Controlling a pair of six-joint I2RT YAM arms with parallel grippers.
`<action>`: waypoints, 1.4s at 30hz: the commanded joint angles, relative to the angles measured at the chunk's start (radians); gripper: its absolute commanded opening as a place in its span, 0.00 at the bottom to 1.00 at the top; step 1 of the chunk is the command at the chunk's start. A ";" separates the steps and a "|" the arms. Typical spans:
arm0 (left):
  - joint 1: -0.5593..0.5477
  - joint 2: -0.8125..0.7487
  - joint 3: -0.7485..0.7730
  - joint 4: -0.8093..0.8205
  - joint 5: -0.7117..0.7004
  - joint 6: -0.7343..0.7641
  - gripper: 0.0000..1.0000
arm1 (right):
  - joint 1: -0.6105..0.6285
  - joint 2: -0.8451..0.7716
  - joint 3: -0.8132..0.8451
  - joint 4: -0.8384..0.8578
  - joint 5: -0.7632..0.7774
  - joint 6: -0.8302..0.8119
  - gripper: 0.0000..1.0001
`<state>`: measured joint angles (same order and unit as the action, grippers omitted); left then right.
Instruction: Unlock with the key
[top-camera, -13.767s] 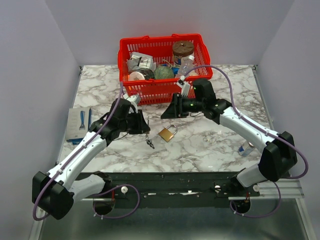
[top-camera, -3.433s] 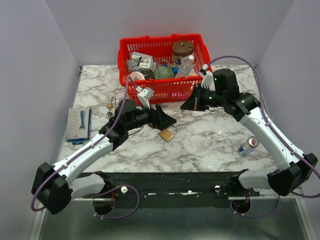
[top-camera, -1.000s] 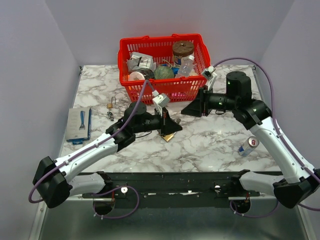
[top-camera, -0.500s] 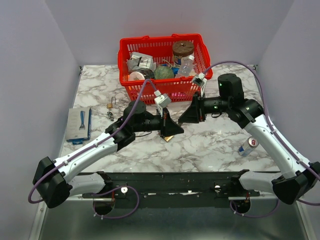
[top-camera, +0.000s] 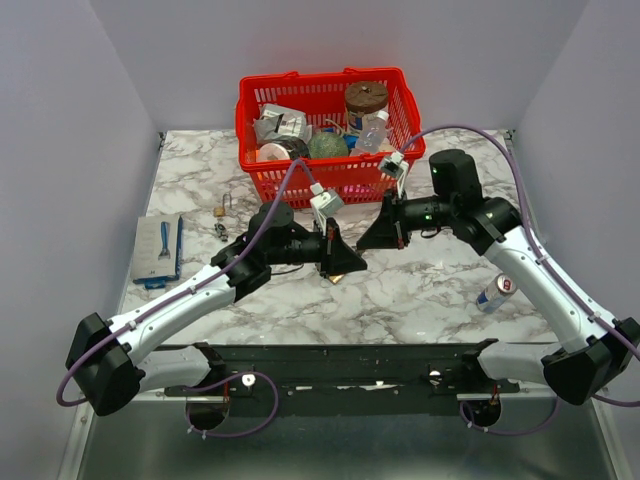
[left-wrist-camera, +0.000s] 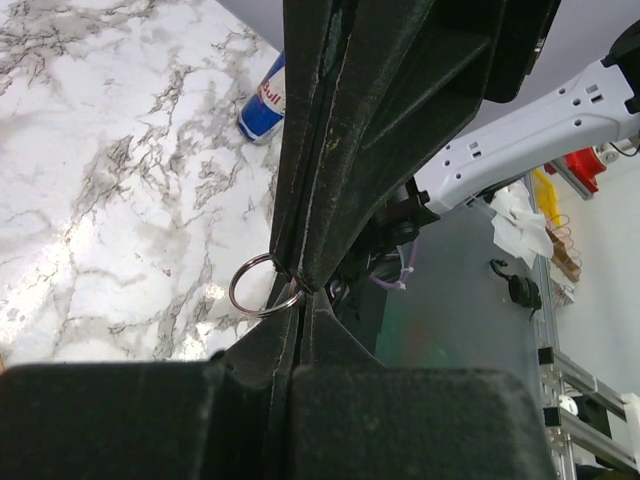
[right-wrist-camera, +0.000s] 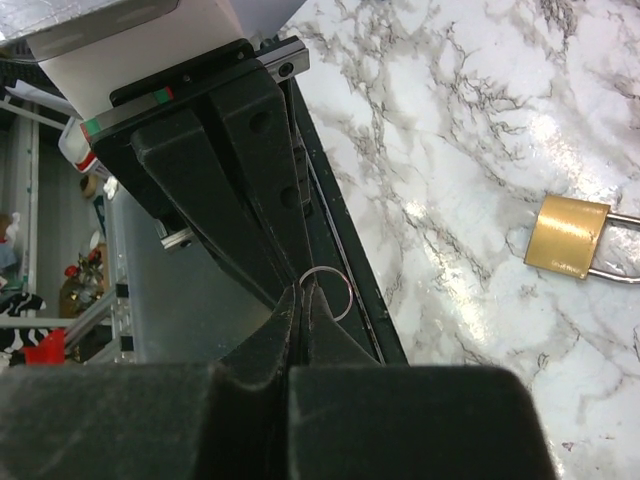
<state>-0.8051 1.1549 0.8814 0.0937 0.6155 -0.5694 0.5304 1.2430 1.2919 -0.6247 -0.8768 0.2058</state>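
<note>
The right gripper (top-camera: 364, 243) has just swung in toward the left gripper and snapped its jaws from about half open to fully shut. They now meet tip to tip with the left gripper (top-camera: 355, 266), well above the table (top-camera: 420, 290) and the padlock. The left jaws stay clamped tight, as they have been throughout this last second. What both pairs pinch is the key (right-wrist-camera: 325, 292). Only its ring shows, poking out sideways where the two sets of black fingertips come together, and the blade is hidden between them. So the key is now held from both sides at once, in the air well above the padlock and not touching it. The padlock itself has not moved: it lies flat on the marble, brass body toward the grippers, shackle pointing away, with nothing holding it. For the task this looks like a handover or a regrip rather than an insertion, probably to get the key pointing in a usable direction. The key is not yet at the keyhole, and I cannot tell from these views which way the keyhole faces. One pair of jaws must let go before the key can travel to the padlock, and because the padlock is loose it may slide when the key pushes into it.
</note>
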 joint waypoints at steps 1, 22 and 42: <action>0.001 0.011 0.042 -0.018 -0.029 -0.001 0.00 | 0.013 0.004 -0.023 -0.017 0.001 -0.011 0.01; 0.294 -0.063 0.096 -0.211 -0.145 -0.844 0.76 | 0.022 -0.132 -0.048 0.338 0.515 -0.115 0.01; 0.293 0.020 0.076 -0.160 0.012 -1.460 0.72 | 0.273 -0.125 -0.086 0.468 0.631 -0.445 0.01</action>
<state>-0.5060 1.1671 0.9409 -0.0559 0.5625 -1.9205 0.7891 1.1122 1.2282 -0.2176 -0.2512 -0.1631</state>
